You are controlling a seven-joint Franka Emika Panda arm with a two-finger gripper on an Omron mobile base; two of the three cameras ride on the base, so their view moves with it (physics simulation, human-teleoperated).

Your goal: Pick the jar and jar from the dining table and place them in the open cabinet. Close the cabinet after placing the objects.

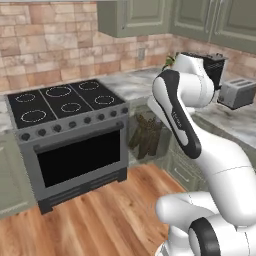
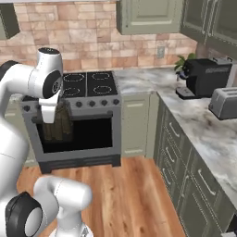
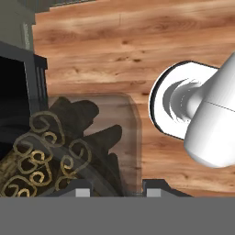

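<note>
Hand view: jaws grasping jar (image 3: 87,137), carried over wood floor (image 3: 114,50).
Keep jar upright; stove (image 1: 70,135) at 9 o'clock.

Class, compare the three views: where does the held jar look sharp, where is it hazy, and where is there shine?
Hand view: jar large and sharp, sticks dark. Left base view: jar see-through, hazy. Right base view: soft sheen on the marble counter.

Brick backsplash (image 1: 50,45), wood floor (image 2: 134,194)
</note>
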